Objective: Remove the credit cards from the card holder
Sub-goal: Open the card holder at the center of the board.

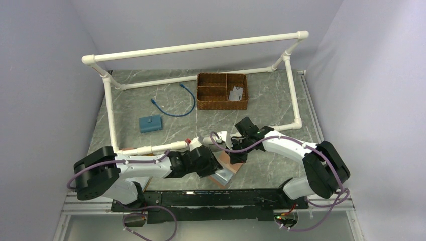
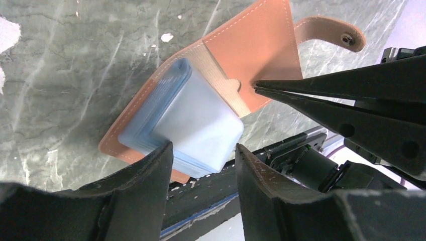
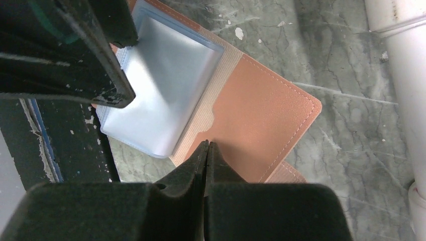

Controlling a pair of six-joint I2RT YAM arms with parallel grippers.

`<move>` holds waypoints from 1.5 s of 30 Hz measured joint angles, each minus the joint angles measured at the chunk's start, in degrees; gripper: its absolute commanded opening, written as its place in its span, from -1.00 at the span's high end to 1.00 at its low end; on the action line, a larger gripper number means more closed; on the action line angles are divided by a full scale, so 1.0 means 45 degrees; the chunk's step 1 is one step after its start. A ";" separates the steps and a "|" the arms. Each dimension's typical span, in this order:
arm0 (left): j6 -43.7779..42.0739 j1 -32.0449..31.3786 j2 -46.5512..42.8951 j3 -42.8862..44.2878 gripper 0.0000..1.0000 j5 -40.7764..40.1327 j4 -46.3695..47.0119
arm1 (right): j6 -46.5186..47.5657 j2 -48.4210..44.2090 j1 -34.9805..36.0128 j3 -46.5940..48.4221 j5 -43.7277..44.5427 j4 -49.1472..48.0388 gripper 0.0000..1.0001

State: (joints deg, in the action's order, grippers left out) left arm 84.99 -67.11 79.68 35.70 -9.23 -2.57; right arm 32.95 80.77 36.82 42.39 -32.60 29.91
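The right gripper's (image 3: 207,143) jaws were pressed together into a single point, and that point rested on the brown leather flap of the card holder (image 3: 261,115), just beside the woven spine strip. Nothing was pinched between them. The left gripper's (image 2: 203,150) jaws stood spread partway, their tips over the near edge of the stack of cloudy blue-grey plastic sleeves (image 2: 196,115) that rose from the holder's other half. The stack was wider than the gap between them. One finger (image 2: 163,155) covered a corner of the stack; whether it pressed down could not be told.

The card holder lay open and flat on the worktop (image 1: 271,100), lining up, with its closing strap and snap (image 2: 331,32) poking out past the far flap. It sat at the near edge, between the two arms, right beside the black rail (image 1: 211,198) that carries their bases. No credit cards could be made out through the sleeves.

Farther back stood a wicker basket (image 1: 221,105) with compartments, a pale flat item in the right one. A blue cable (image 1: 193,103) looped to its left, and a small blue block (image 1: 150,123) lay nearer the left arm. A white pipe frame (image 1: 201,46) ringed the area.
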 measured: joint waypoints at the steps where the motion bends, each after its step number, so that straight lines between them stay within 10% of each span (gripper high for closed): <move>1: 0.0073 0.0005 0.0044 0.0189 -0.09 0.0019 -0.0282 | -0.0005 0.0000 0.0000 0.0000 0.0000 0.0000 1.00; 24: 0.2006 0.0024 0.1472 0.1710 -0.03 0.0418 -0.1603 | -0.0049 0.0000 -0.0058 0.0000 0.0000 -0.0005 0.99; 45: -0.1103 0.2166 0.3036 0.2788 0.06 0.1307 -0.0821 | 0.2846 -0.1064 -0.1749 0.0787 -0.3745 0.3143 0.38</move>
State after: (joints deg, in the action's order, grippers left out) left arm 80.03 -57.36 93.34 48.25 -3.36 -6.26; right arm 45.76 75.99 28.95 45.93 -49.45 44.05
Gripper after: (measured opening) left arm 0.467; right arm 0.341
